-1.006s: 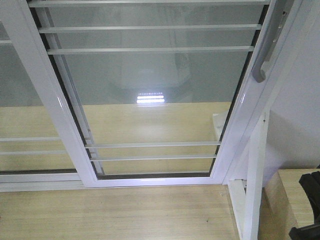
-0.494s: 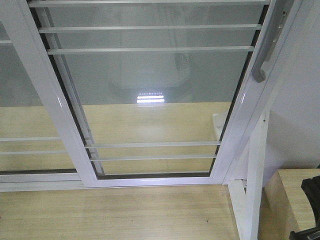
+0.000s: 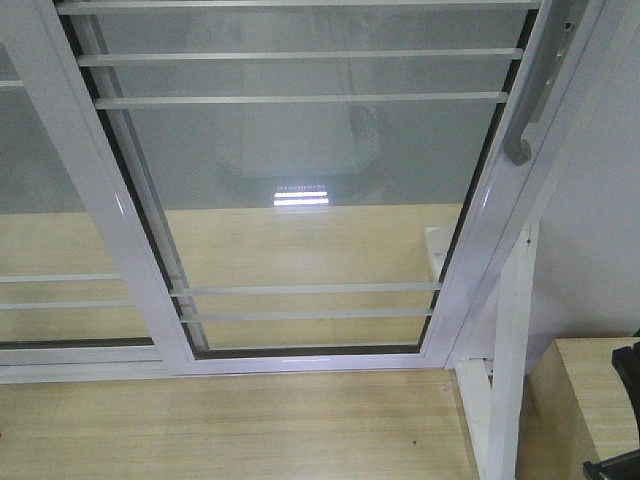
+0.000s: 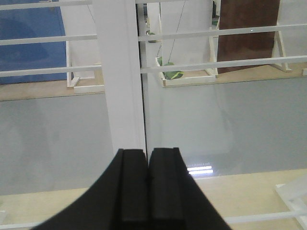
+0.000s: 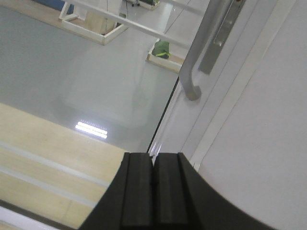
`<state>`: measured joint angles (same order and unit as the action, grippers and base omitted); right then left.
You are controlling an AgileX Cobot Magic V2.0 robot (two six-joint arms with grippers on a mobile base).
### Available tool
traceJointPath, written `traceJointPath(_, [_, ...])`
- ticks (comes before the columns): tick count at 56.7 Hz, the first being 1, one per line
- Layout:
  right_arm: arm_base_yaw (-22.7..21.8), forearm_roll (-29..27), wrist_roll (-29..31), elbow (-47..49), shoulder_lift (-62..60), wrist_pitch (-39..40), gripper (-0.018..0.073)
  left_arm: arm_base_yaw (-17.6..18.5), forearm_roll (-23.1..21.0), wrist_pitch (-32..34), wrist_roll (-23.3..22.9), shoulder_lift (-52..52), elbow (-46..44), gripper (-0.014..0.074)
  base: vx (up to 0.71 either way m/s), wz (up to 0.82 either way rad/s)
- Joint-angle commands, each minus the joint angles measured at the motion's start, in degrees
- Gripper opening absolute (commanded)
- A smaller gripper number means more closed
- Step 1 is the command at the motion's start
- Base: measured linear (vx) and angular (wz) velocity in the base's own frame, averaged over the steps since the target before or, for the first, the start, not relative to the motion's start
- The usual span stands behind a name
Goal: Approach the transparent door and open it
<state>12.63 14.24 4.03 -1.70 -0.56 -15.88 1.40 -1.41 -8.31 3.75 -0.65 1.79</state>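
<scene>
**Door.** The door (image 3: pixel 300 200) is shut. Its right stile (image 3: pixel 488 235) lies against the jamb by the wall (image 3: pixel 600 250), and its left side overlaps the second panel (image 3: pixel 40 200), which has no handle. The grey handle (image 3: pixel 522 128) sits on the right stile, upper right in the front view. It is the only purchase for sliding the door, so in my judgement it governs where the arms point.

**Right gripper.** The right gripper (image 5: pixel 153 163) has its jaws together with nothing between them. It is aimed up the right stile. The handle's curved lower end lies ahead of and above the fingertips, slightly right of their line and apart from them — no contact. This arm is probably presented because it is on the handle's side.

**Left gripper.** The left gripper (image 4: pixel 147 160) also has its jaws together and is empty. It faces a white upright (image 4: pixel 120 72) where 2 panes meet, and I cannot tell which panel owns that upright. The handle is absent from this view.

**Other.** A dark part (image 3: pixel 628 372) shows at the front view's lower right, beside a wooden block (image 3: pixel 585 400) — too cropped to identify.

**Assessment.** This is the approach stage, and the door is untouched. The next move calls for the right jaws to part around the handle, or to hook behind it, and then draw the door left. The main risk is the fingertips striking the glass.
</scene>
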Motion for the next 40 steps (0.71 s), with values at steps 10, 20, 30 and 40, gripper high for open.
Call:
traceJointPath(10, [-0.1, 0.4, 0.9, -0.3, -0.8, 7.1, -0.0001, 0.3, -0.4, 4.7, 0.0, -0.7, 0.6, -0.0006, 0.0, 0.0])
traceJointPath(20, [-0.1, 0.6, 0.9, -0.3, -0.8, 7.9, -0.0001, 0.3, -0.4, 4.7, 0.0, -0.7, 0.6, -0.0006, 0.0, 0.0])
traceJointPath(30, [-0.1, 0.2, 0.9, -0.3, -0.8, 9.1, -0.0001, 0.3, -0.4, 4.7, 0.0, -0.7, 0.6, -0.0006, 0.0, 0.0])
traceJointPath(40, [-0.1, -5.5, -2.8, -0.3, -0.8, 13.0, -0.0001, 0.3, -0.4, 4.7, -0.1, -0.7, 0.6, -0.0006, 0.0, 0.0])
